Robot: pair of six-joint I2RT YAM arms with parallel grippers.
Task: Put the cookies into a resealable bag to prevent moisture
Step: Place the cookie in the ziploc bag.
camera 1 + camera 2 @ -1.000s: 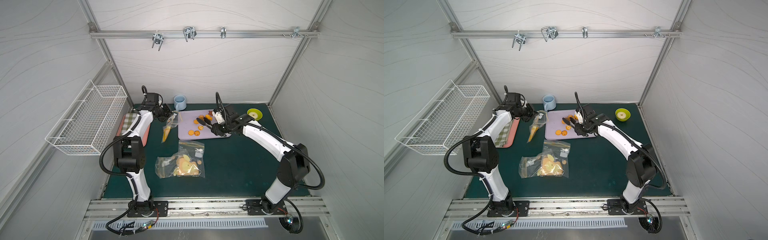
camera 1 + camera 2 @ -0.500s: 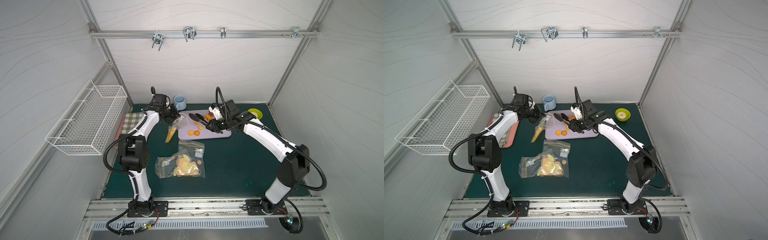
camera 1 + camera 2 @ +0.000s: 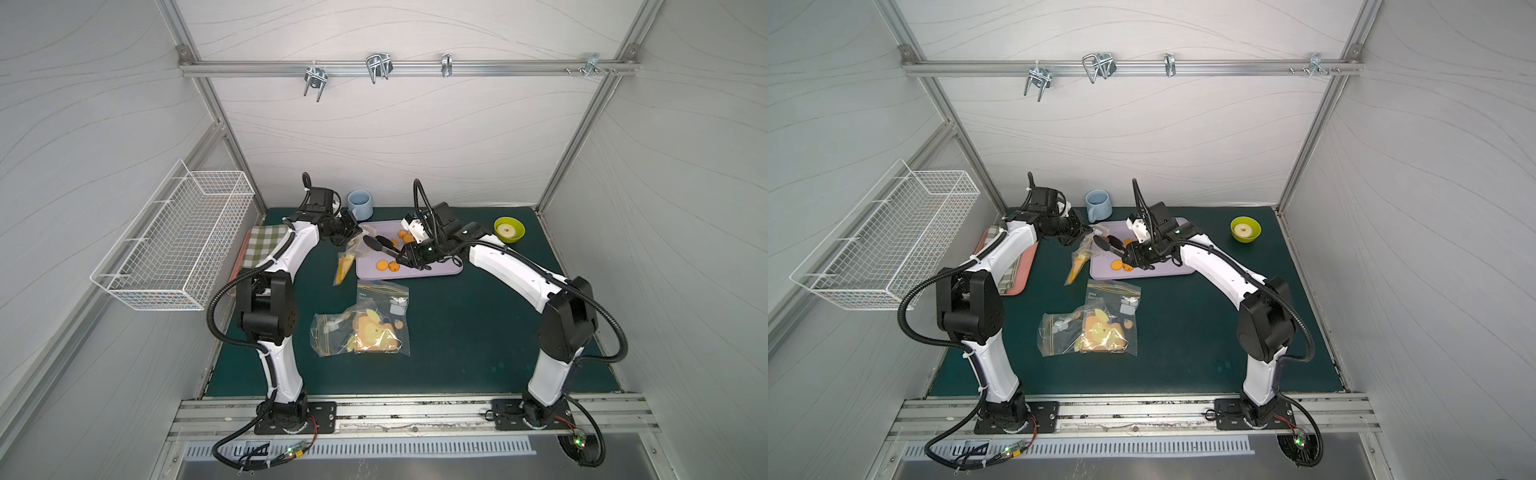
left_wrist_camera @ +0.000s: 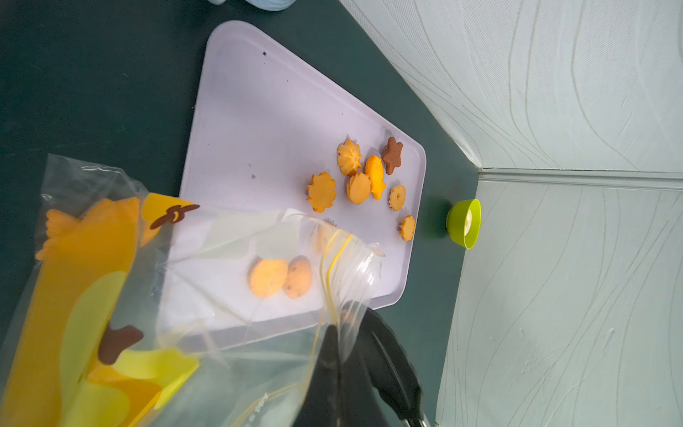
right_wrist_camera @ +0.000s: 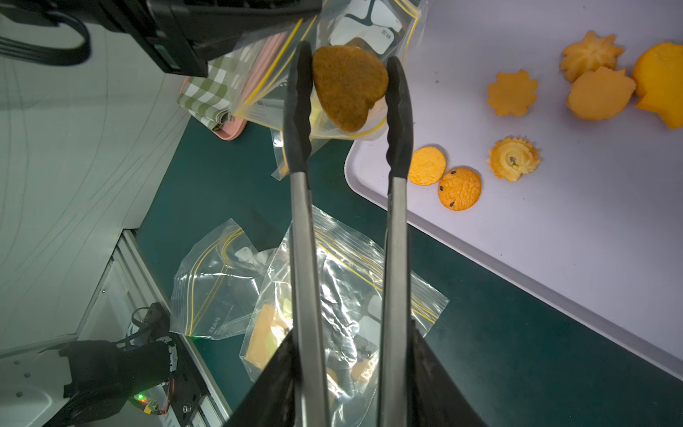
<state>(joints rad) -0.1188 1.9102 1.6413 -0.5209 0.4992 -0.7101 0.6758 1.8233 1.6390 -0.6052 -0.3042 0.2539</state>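
Cookie (image 5: 347, 85), heart-shaped, brown: clamped between the tips of the tongs (image 5: 301, 222), lifted clear of the tray (image 5: 554, 240), right at the mouth of the resealable bag (image 4: 207, 258). Whether its edge is past the rim cannot be told.

Right end effector (image 5: 351, 388): closed part-way on the tongs' handles, nothing else in hand. The tongs' long axis runs from it straight toward the bag mouth.

Left end effector (image 3: 348, 236): pinched tight on one side of the bag's zip rim. The bag hangs from it, slanting down to the tabletop (image 3: 457, 332) beside the tray's corner.

Cookies (image 4: 321, 191), remaining: orange rounds and flowers and one dark star, loose on the tray, nearer the right arm.

Note: the coming move likely needs only a short push along the tongs' axis into the mouth, then release. A rim held on one side may gape little.
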